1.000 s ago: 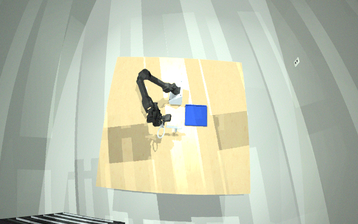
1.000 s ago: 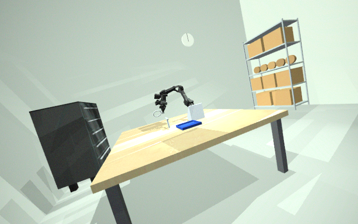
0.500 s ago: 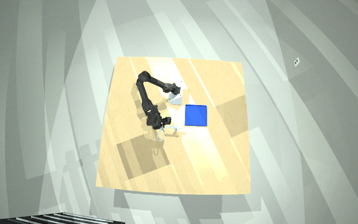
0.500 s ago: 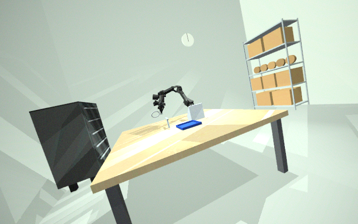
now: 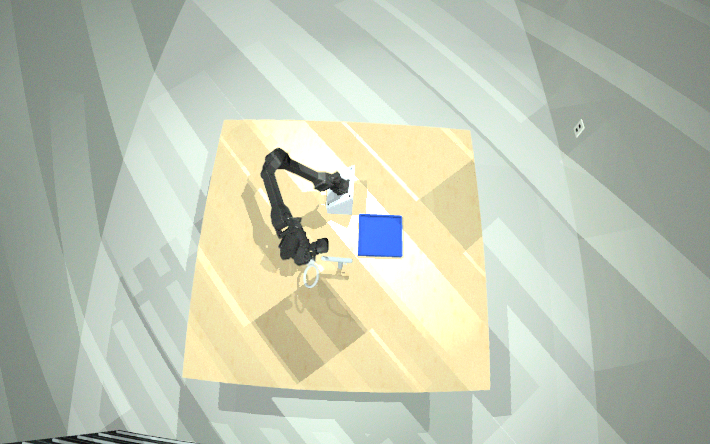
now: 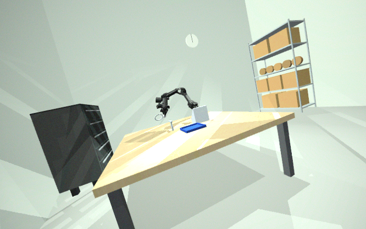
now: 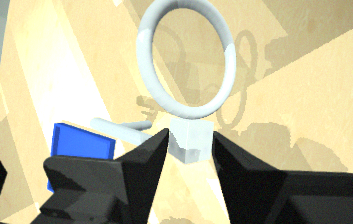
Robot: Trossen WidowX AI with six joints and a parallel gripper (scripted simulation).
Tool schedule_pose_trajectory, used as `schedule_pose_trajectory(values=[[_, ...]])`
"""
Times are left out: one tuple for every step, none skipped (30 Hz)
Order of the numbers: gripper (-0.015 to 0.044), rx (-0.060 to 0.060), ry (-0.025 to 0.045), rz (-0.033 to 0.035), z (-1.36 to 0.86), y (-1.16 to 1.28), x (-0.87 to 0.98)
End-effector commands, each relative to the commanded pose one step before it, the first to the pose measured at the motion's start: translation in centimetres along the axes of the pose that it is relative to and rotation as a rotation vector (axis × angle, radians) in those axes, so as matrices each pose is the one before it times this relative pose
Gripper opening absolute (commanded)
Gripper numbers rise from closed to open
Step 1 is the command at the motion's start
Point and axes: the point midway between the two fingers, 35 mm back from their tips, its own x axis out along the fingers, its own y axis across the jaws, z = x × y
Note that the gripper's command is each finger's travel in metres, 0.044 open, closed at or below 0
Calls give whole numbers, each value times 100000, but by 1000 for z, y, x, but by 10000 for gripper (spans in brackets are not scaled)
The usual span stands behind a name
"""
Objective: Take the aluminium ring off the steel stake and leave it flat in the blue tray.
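The desk carries everything, its pale wood crossed by bands of light and shadow. The black arm bends over it from a white stand. The blue tray lies flat on the desk, near the stand and well apart from the ring. At the arm's end, the hand points down, above the desk, pinching the ring's tab. The stake stands upright between the ring and the tray in the exterior view, its cross-bar on top. The ring is off the stake, in the air beside it, sticking out past the fingertips rather than lying between them. Smallest is the tab, a pale block joined to the ring's rim, with a finger on either side.
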Motion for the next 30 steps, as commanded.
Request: schedule_pose_trajectory(values=[[0, -6551, -2381, 1158, 184, -698, -575], [0, -1524, -148, 172, -35, -147, -31], [0, -1524, -153, 166, -38, -146, -32], [0, -1525, -159, 160, -41, -146, -33], [0, -1526, -164, 154, -43, -145, -34], [0, -1527, -169, 148, -46, -144, -35], [0, -1528, -174, 142, -49, -143, -36], [0, -1529, -178, 136, -51, -142, -37], [0, -1530, -182, 130, -54, -141, -38], [0, -1531, -187, 123, -56, -140, -39], [0, -1532, -191, 116, -59, -139, -39], [0, -1533, -194, 110, -62, -138, -40], [0, -1534, -198, 103, -64, -137, -41], [0, -1535, -201, 96, -67, -135, -42], [0, -1536, -205, 89, -69, -134, -43], [0, -1537, -207, 82, -72, -133, -44], [0, -1538, -210, 75, -74, -131, -45], [0, -1540, -213, 67, -76, -130, -46], [0, -1541, -215, 60, -79, -128, -47], [0, -1542, -217, 53, -81, -127, -47], [0, -1543, -219, 45, -83, -125, -48], [0, -1544, -221, 38, -86, -124, -49], [0, -1546, -222, 30, -88, -122, -50], [0, -1547, -223, 22, -90, -120, -51], [0, -1548, -224, 15, -92, -118, -52], [0, -1549, -225, 7, -94, -117, -53], [0, -1551, -226, -1, -96, -115, -54], [0, -1552, -226, -8, -98, -113, -54], [0, -1553, -226, -16, -100, -111, -55], [0, -1554, -226, -24, -102, -109, -56]])
